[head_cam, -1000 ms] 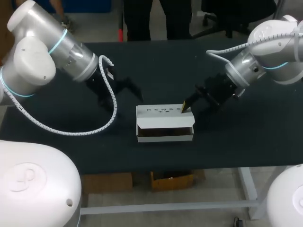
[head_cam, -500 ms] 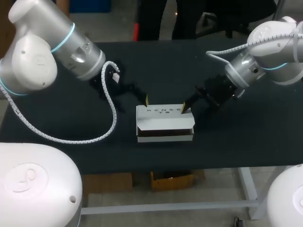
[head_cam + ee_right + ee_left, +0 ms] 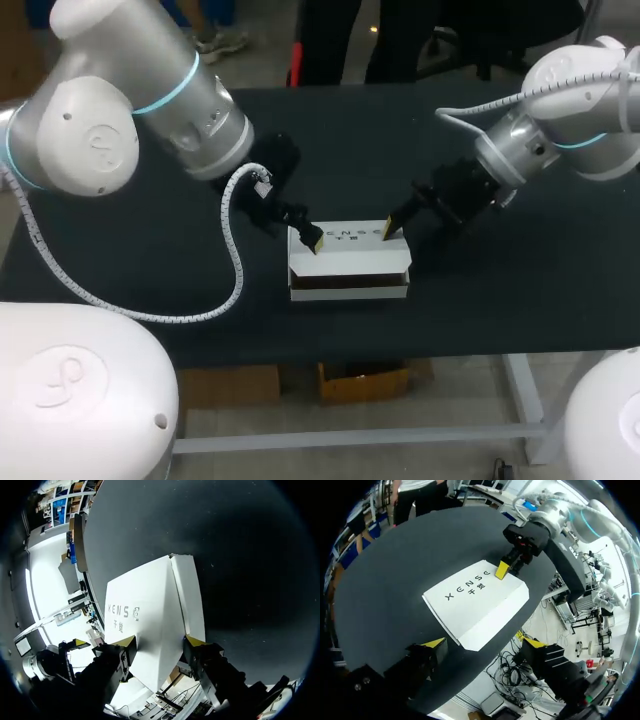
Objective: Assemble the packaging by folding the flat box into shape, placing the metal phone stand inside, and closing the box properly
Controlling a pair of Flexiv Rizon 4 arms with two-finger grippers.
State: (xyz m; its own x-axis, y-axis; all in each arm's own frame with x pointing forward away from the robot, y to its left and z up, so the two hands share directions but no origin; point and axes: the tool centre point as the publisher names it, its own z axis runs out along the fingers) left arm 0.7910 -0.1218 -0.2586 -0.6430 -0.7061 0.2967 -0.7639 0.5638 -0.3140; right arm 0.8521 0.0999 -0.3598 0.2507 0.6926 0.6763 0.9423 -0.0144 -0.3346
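Note:
The white box (image 3: 345, 238) lies folded into shape in the middle of the table, its long front side open and dark inside. No phone stand shows in any view. My right gripper (image 3: 392, 229) is at the box's right end. In the right wrist view the gripper (image 3: 160, 642) has that end of the box (image 3: 145, 615) clamped between its two yellow tips. My left gripper (image 3: 311, 238) stands open at the box's left end. In the left wrist view the gripper (image 3: 484, 643) holds its fingers wide apart, with the near corner of the box (image 3: 480, 600) between them.
The black table (image 3: 150, 290) bears nothing else near the box. My left arm's white cable (image 3: 232, 262) loops down over the table to the left of the box. The table's front edge runs just below the box.
My left arm has swung in from the back left, and its gripper now sits at the box's left end. The right arm and the box have not moved.

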